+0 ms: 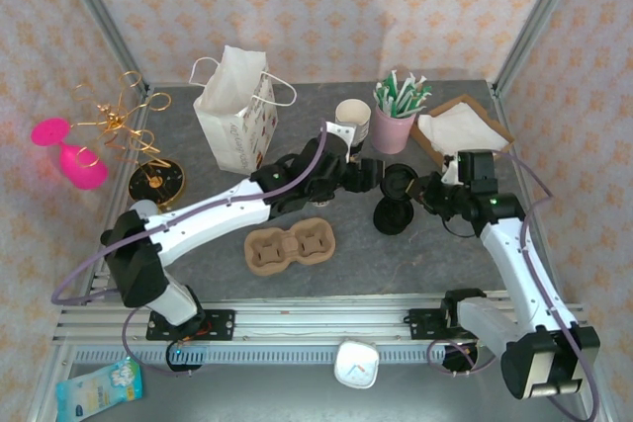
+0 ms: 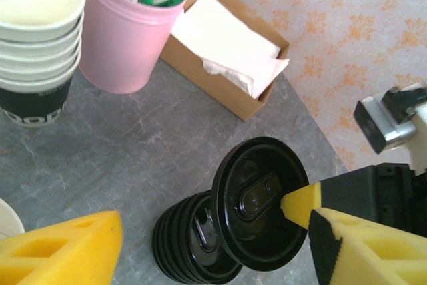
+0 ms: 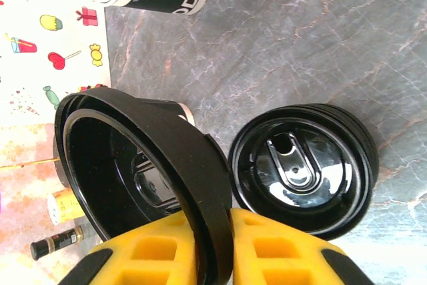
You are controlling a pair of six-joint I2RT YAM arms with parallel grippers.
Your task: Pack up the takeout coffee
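A black coffee lid (image 1: 399,181) hangs above the table, and my right gripper (image 1: 427,190) is shut on its rim. In the right wrist view the two yellow fingers (image 3: 280,251) pinch the lid (image 3: 153,151) edge-on. Below it a stack of black lids (image 1: 390,217) (image 3: 303,168) lies upside down on the grey table. My left gripper (image 1: 374,177) is just left of the held lid and stands open. In the left wrist view the lid (image 2: 257,225) floats between its spread fingers (image 2: 67,251) without touching them. The stacked paper cups (image 1: 351,118) (image 2: 33,38) stand behind.
A cardboard cup carrier (image 1: 290,247) lies in front of the arms. A white paper bag (image 1: 237,111) stands at the back left. A pink cup of stirrers (image 1: 394,126) and a napkin box (image 1: 463,130) sit at the back right. Pink and gold ornaments (image 1: 79,160) stand far left.
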